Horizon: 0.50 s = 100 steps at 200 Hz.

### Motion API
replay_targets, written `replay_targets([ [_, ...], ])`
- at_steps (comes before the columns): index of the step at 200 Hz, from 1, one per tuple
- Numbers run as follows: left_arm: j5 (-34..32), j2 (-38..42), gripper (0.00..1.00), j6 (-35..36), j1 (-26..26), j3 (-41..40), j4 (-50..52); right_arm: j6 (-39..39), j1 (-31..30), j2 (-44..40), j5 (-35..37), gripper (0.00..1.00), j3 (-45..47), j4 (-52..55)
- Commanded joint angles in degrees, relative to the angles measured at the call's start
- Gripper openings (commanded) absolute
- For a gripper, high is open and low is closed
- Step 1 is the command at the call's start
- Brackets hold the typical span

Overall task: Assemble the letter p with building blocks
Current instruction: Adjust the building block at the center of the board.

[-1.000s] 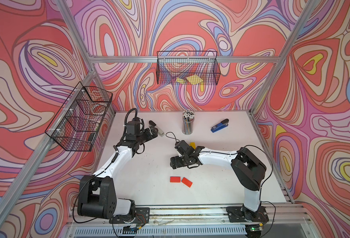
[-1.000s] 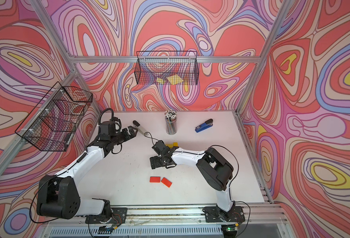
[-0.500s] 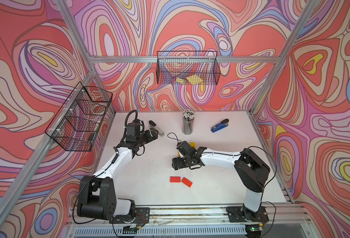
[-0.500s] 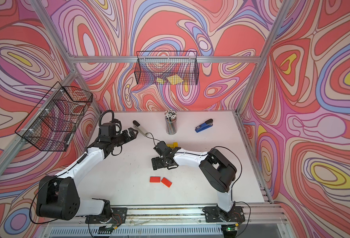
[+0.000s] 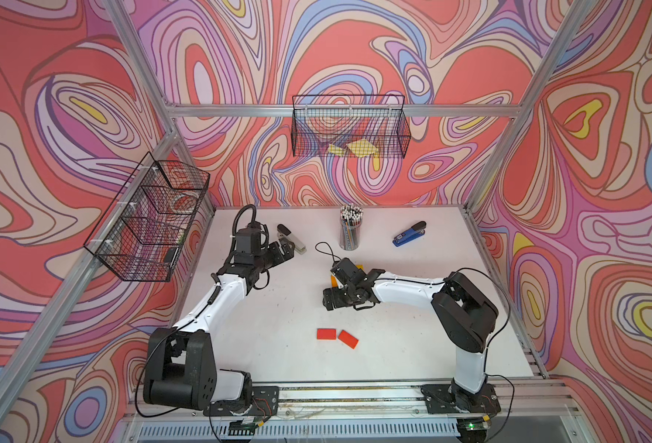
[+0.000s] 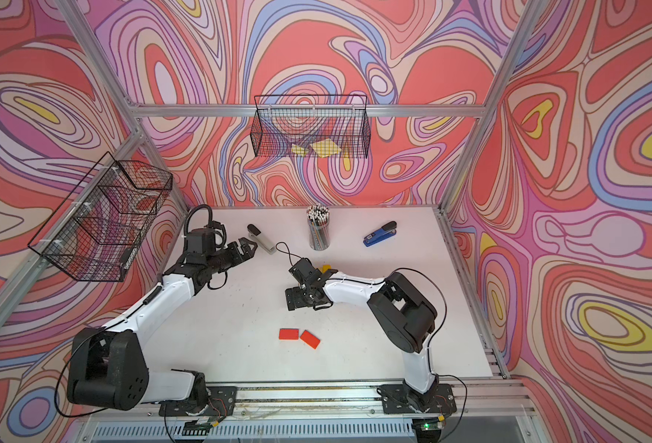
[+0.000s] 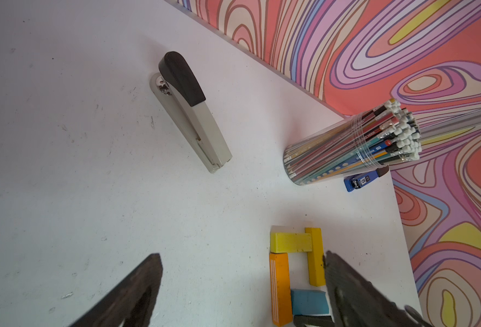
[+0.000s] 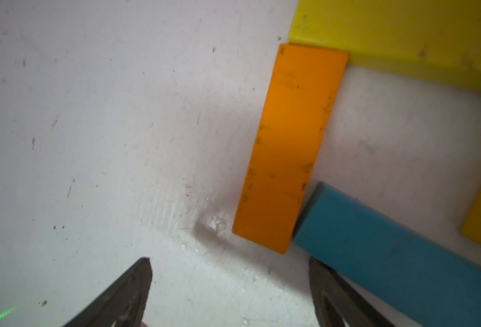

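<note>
Just ahead of the open, empty jaws of the right gripper (image 8: pixel 229 260), orange, yellow and teal blocks (image 8: pixel 290 147) already make the loop of the letter p (image 7: pixel 290 242), but two red blocks (image 5: pixel 326 333) lie well apart from them, unplaced, and the left gripper (image 7: pixel 241 254) gapes empty too.

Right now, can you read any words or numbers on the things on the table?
Nothing reads clearly.
Pencils in the clear cup: printing along their sides, too small and blurred.
Blue stapler: a small label, too blurred.
Grey stapler, building blocks: no writing shows.
</note>
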State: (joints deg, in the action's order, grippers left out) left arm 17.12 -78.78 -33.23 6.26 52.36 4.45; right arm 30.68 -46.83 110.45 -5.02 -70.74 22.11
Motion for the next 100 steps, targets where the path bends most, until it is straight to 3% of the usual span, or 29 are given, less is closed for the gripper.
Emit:
replay_targets([
  [1, 0.3, 1.6, 0.92, -0.3, -0.5, 0.0, -0.5, -1.1, 0.3, 1.2, -0.1, 0.90, -0.7, 0.4],
  [27, 0.5, 2.0, 0.92, -0.2, -0.5, 0.0, -0.5, -1.7, -0.1, -1.6, -1.7, 0.89, 1.0, 1.0],
  [66, -0.9, 2.6, 0.93, -0.2, -0.5, 0.2, 0.9, -1.5, -0.6, -7.8, 1.3, 0.90, 5.3, 3.3],
  [100, -3.1, 4.1, 0.94, -0.6, -0.5, 0.0, 1.4, -0.8, 1.0, -8.3, 1.7, 0.90, 6.7, 3.7],
])
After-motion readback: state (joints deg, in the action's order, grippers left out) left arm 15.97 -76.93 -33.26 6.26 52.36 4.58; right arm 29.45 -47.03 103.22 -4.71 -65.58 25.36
